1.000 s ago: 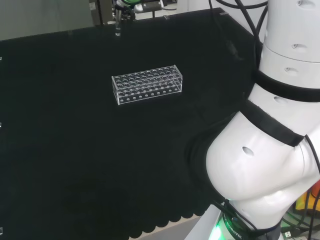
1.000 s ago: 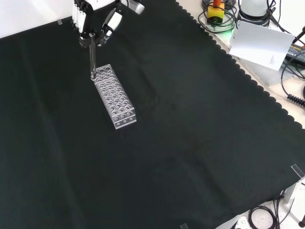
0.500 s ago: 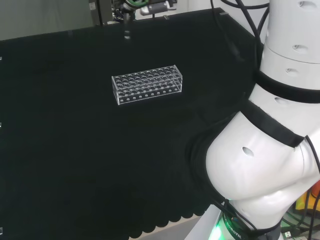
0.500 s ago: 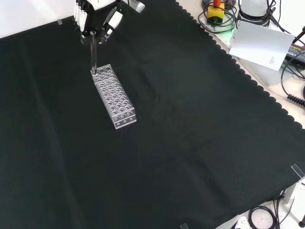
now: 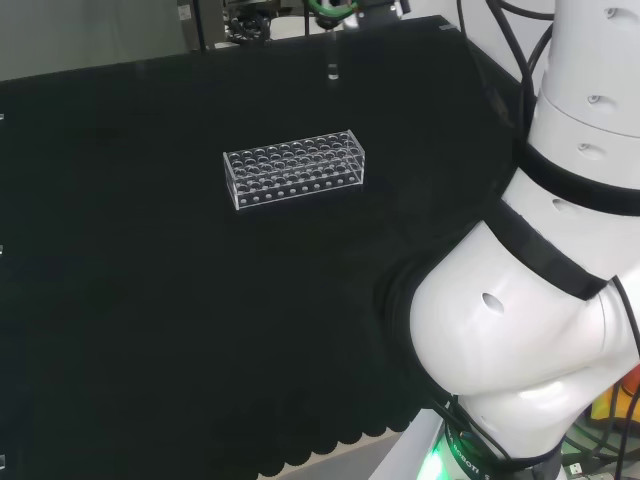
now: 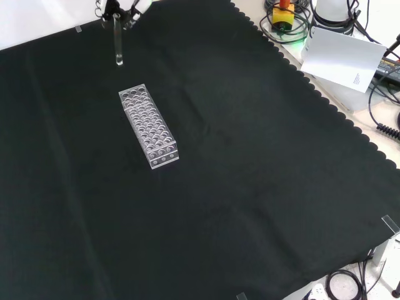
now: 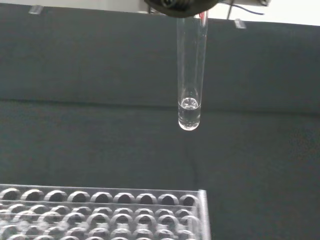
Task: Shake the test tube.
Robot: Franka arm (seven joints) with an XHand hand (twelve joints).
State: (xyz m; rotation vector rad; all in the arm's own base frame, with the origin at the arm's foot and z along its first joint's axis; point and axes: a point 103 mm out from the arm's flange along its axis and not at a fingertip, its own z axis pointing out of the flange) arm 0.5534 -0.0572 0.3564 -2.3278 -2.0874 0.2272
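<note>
The hand (image 6: pixel 128 6) pinches the top of an upright test tube (image 6: pixel 117 40), a little clear liquid at its bottom, above the rack (image 6: pixel 148 125).

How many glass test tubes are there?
1. The clear glass test tube hangs upright from the black and white hand, above the clear plastic rack and apart from it. The rack's holes look empty, though clear glass could hide there.

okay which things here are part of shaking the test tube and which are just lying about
Part of the job:
test tube, a little clear liquid at its bottom
hand holding it from above

Lying about:
clear rack on the black cloth
white paper
cables
</note>
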